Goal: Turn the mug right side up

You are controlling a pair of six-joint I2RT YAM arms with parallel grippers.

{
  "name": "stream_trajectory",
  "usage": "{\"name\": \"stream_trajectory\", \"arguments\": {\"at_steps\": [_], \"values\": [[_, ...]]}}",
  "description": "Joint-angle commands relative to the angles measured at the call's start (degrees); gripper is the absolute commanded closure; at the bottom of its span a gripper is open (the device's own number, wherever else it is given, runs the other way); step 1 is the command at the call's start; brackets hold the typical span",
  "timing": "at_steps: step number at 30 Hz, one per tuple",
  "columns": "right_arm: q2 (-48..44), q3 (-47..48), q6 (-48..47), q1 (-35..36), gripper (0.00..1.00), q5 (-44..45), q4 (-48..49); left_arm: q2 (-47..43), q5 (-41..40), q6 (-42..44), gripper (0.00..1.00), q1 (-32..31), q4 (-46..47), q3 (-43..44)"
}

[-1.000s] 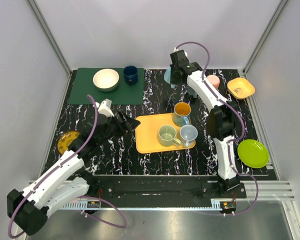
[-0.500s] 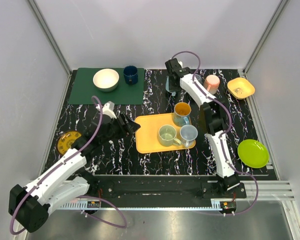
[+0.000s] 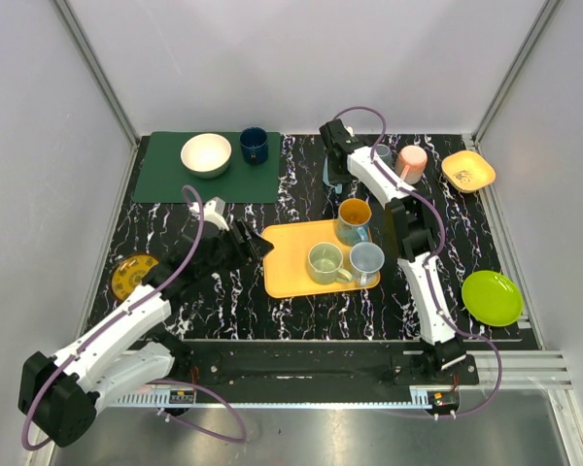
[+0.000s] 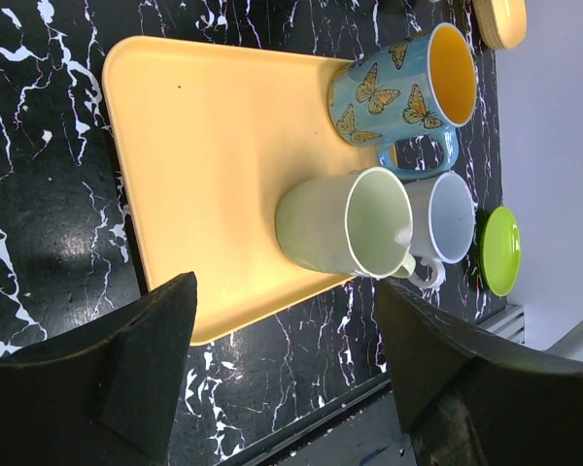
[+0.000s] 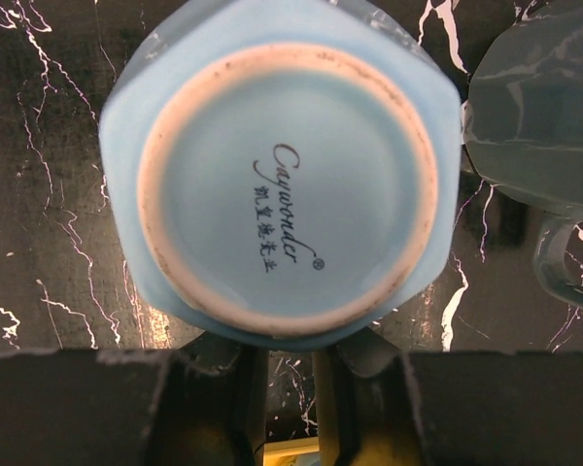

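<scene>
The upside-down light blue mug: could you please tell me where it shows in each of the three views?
Top external: the upside-down light blue mug is at upper centre, only a sliver showing left of the right arm.
Left wrist: not in it.
Right wrist: it fills the frame, base up.
Shared landmark: the black marbled table.

You see a light blue mug (image 5: 282, 194), shiny and smooth, with a rough bare ring on its bottom. The yellow tray (image 4: 204, 146) looks like dull plastic. The black table (image 4: 39, 243) shines like polished stone.
</scene>
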Motion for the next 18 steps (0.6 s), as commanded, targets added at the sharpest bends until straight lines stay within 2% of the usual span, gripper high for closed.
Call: {"name": "stream_trajectory", "arguments": {"at_steps": [1,3,6,11,13,14,18], "values": [[-0.79,2.03,-0.15,-0.54,0.65,0.64,3.27,0.37,-0.11,1.14,0.24,0.28,2.23,0.09],[-1.14,1.94,0.11,-0.54,0.54,0.64,3.18,0.46,-0.02,1.32,0.24,0.19,1.88,0.44],[-2.46,2.12,0.64,-0.54,0.47,0.99,3.18,0.46,-0.19,1.23,0.24,0.19,1.61,0.27],[-9.30,5.18,3.19,-0.19,0.44,1.61,2.47,-0.24,-6.32,0.53,0.20,0.10,-1.54,0.71],[-14.56,6.68,3.80,0.25,0.42,2.22,2.48,-1.12,-8.53,0.27,0.11,0.10,-2.16,0.62],[-16.59,7.82,3.89,0.51,0.41,2.66,2.39,-1.38,-10.11,-0.17,0.02,0.10,-2.95,0.62],[-28.10,4.33,4.42,2.00,0.41,5.47,0.72,-2.09,-10.22,-0.09,0.01,-0.07,-3.58,1.15]]}}
